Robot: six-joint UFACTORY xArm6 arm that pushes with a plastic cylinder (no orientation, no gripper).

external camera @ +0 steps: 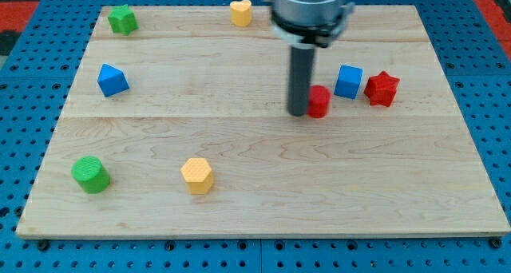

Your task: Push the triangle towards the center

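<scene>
The blue triangle block (112, 80) lies near the board's left edge, in the upper half. My tip (298, 112) rests on the board right of centre, touching or almost touching the left side of a small red cylinder (320, 101). The triangle is far to the left of my tip, with bare wood between them.
A blue cube (348, 81) and a red star (382, 88) sit right of the red cylinder. A green star (122, 19) is at top left, a yellow heart (240, 12) at top centre, a green cylinder (90, 175) at bottom left, a yellow hexagon (196, 176) beside it.
</scene>
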